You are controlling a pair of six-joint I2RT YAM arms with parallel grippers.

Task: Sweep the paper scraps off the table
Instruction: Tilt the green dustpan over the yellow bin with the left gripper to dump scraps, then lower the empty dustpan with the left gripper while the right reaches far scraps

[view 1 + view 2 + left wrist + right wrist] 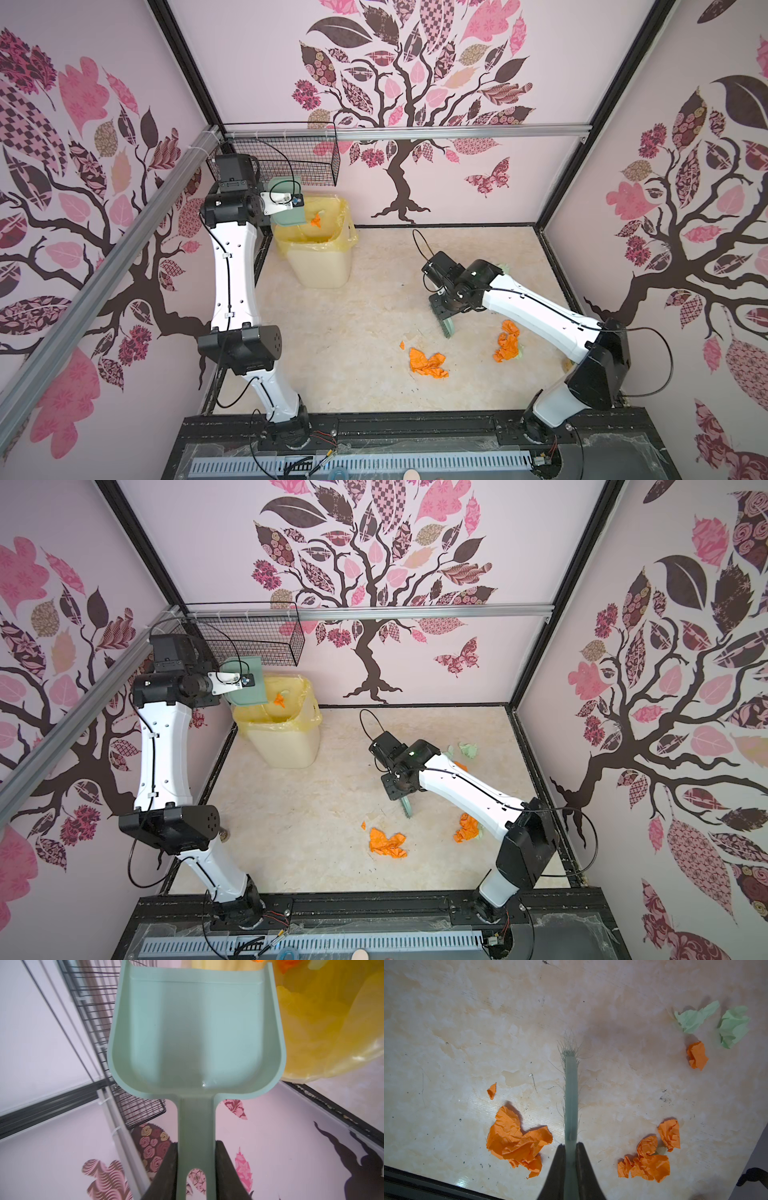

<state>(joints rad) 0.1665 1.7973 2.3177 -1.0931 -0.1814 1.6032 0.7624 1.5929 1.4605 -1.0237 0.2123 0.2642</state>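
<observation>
So, your left end effector (196, 1147): clamped on the handle of the mint dustpan (197, 1032), a finger pressed on each side
Dustpan spot: you've got it raised over the yellow-lined bin (320, 257) in the back left corner, lip aimed at the bin mouth, with one orange scrap (316, 219) showing right at that mouth
Your right end effector (571, 1147): squeezed all the way onto the thin brush (571, 1088), bristles facing the surface (353, 324); you can't tell if they touch it
Paper scraps (517, 1140): mostly on the front right of the surface, a big crumpled orange one on one side of the brush and an orange clump (648, 1159) on the other, brush between them and touching neither
Small stuff: tiny orange bit (491, 1091) just beside the big piece
Further back: two mint green pieces (695, 1018) and a small orange one (697, 1055) near each other, well apart from the brush
</observation>
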